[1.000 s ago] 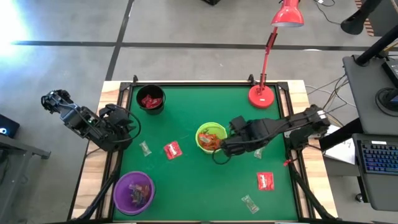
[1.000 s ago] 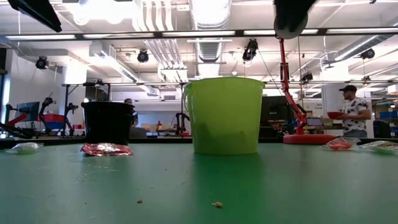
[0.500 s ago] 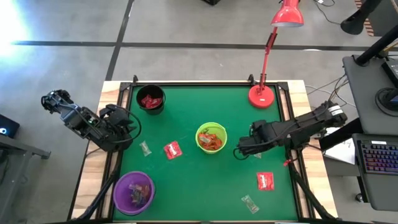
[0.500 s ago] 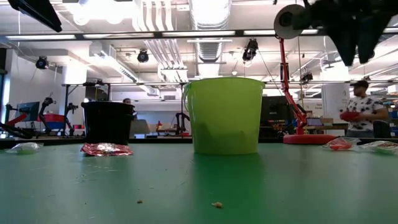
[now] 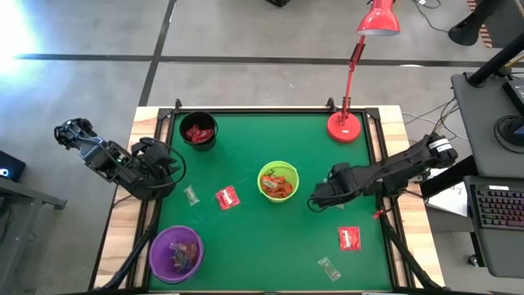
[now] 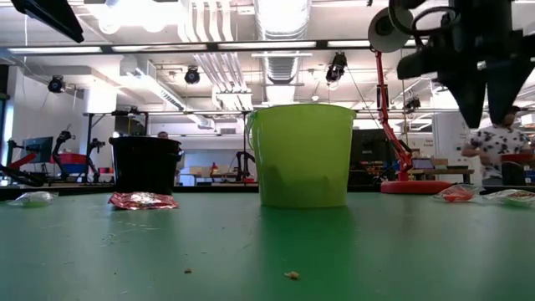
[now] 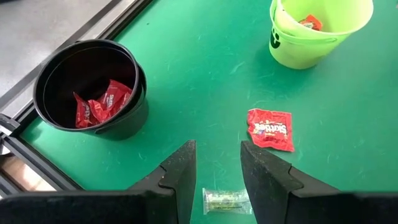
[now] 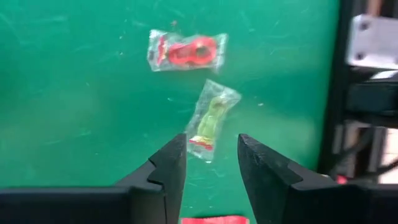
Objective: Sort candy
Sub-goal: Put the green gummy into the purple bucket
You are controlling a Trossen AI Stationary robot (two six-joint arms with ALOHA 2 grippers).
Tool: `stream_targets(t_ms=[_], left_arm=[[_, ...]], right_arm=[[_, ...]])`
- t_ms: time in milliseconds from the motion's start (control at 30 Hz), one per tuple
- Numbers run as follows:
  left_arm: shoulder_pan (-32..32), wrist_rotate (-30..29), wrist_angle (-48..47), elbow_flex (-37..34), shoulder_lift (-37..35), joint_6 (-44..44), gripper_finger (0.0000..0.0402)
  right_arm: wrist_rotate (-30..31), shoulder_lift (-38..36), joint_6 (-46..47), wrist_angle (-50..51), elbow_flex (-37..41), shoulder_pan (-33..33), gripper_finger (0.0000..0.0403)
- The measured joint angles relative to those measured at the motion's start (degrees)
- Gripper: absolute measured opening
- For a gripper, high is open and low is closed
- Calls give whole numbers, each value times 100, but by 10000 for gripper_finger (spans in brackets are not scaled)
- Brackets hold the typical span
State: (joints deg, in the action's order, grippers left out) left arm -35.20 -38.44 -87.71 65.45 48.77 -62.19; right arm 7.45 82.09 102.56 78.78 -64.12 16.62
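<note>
Currently the green table (image 5: 246,238) carries scattered candy. My right gripper (image 8: 211,163) hovers, jaws parted and empty, over a clear-wrapped sweet (image 8: 211,119) beside the lime-green bowl (image 5: 278,181). It looks light, crinkly, slippery; pinch mid-body.

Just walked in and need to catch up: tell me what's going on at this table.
A two-armed robot is sorting candy into bowls. The right gripper hangs open over a pale twist-wrapped candy beside a clear packet with red rings, right of the lime-green bowl, which holds orange-red pieces. The left gripper waits open at the left edge, above another pale candy. The black bowl holds red packets; the purple bowl holds clear-wrapped candies.
</note>
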Motion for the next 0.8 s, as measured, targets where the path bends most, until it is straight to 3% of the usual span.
stream_targets(t_ms=[267,800], left_arm=[[0,5,25,0,0,0,109],[0,8,27,0,0,24,109]], right_arm=[[-311,15,692,-482,740,38,168],[-313,15,1606,-2001,1757,37,153]])
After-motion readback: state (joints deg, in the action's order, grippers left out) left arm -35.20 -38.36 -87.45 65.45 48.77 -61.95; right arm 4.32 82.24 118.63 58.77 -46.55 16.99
